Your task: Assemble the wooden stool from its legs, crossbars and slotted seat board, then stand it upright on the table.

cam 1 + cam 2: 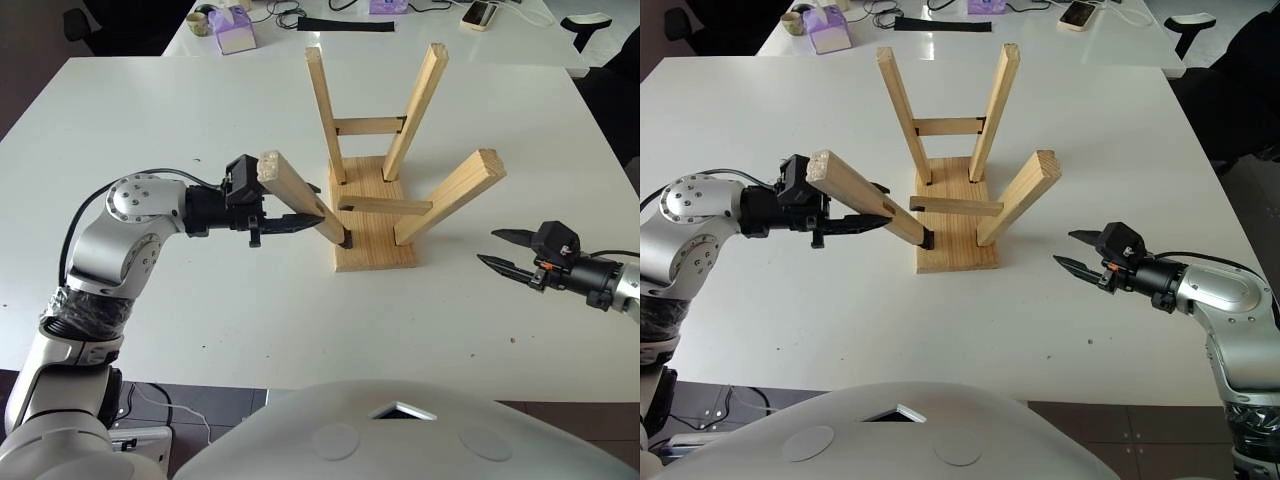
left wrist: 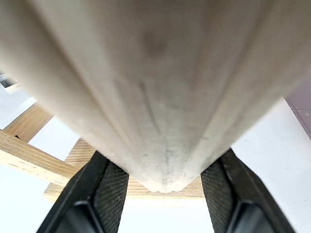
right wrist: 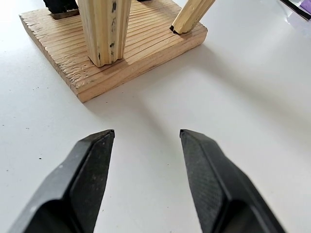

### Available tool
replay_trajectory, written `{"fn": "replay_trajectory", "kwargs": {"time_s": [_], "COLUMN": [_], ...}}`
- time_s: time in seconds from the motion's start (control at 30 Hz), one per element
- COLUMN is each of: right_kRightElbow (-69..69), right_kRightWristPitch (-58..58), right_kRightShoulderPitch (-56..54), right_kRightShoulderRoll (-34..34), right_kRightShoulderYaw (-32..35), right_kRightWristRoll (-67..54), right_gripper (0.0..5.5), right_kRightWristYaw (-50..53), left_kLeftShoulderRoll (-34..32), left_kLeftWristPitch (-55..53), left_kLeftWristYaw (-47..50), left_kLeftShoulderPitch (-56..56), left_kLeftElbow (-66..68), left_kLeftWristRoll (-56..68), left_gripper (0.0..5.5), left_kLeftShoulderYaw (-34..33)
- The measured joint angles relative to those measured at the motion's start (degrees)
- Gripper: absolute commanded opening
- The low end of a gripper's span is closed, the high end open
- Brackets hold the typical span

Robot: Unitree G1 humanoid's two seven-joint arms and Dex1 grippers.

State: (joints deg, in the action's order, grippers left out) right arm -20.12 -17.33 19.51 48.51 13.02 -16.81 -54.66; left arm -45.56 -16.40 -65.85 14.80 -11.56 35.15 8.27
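Centre frame on the white table (image 1: 150, 120), your pale wooden stool (image 1: 385, 205) rests inverted on its slotted seat board (image 1: 375, 255), left gripper (image 1: 312, 206) pinching the slanted square-section leg (image 1: 288, 188), right gripper (image 1: 489, 247) spread at lower right; a hard tug could lever that leg loose or topple everything.

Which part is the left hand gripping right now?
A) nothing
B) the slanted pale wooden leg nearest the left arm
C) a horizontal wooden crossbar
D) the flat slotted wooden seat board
B: the left hand is shut around the slanted pale wooden leg, which the left wrist view shows wedged between its pads.
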Motion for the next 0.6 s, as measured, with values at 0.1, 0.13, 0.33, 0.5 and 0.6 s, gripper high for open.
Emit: {"fn": "replay_trajectory", "kwargs": {"time_s": [0.1,0.13,0.33,0.5,0.6], "right_kRightElbow": [-0.1,-0.1,-0.1,-0.1,-0.1], "right_kRightWristPitch": [0.0,0.0,0.0,0.0,0.0], "right_kRightShoulderPitch": [0.0,0.1,-0.1,-0.2,-0.3], "right_kRightShoulderRoll": [0.0,0.0,0.0,0.0,0.0], "right_kRightShoulderYaw": [0.0,0.0,0.0,-0.1,-0.2], "right_kRightWristRoll": [0.0,0.0,0.0,-0.1,-0.1], "right_gripper": [2.48,2.48,2.48,2.48,2.48], "right_kRightWristYaw": [0.0,0.0,0.0,-0.2,-0.2], "left_kLeftShoulderRoll": [0.3,0.5,2.4,4.0,4.1], "left_kLeftWristPitch": [-1.2,-1.5,-2.0,-1.7,-0.5], "left_kLeftWristYaw": [-0.4,-0.5,-0.2,0.7,0.8], "left_kLeftShoulderPitch": [0.3,0.3,-0.2,-0.2,0.1], "left_kLeftElbow": [-0.1,-0.2,-1.3,-1.2,-1.1], "left_kLeftWristRoll": [-0.1,-0.1,-1.7,-3.7,-5.4], "left_gripper": [2.03,2.03,2.03,2.03,2.03], "left_kLeftShoulderYaw": [-0.7,-0.8,-0.8,-0.5,0.5]}}
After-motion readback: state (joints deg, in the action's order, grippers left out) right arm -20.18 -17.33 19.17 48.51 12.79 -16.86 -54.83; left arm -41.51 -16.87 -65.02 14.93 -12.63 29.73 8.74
